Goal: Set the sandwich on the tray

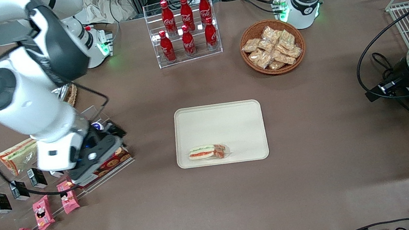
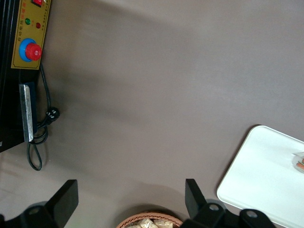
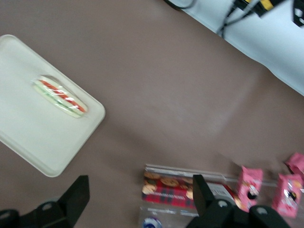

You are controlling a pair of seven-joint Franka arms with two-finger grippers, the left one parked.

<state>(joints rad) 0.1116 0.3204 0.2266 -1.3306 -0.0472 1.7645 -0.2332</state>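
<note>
From my seat, the sandwich (image 1: 208,152) lies on the tray (image 1: 229,119), near the rim closest to the front camera, its long axis along that rim. My pincer (image 3: 137,199) hangs open and empty well off toward the working arm's end of the surface, above the clear rack with the cookie box (image 1: 111,162). I judge placement done, with only retreat remaining.
</note>
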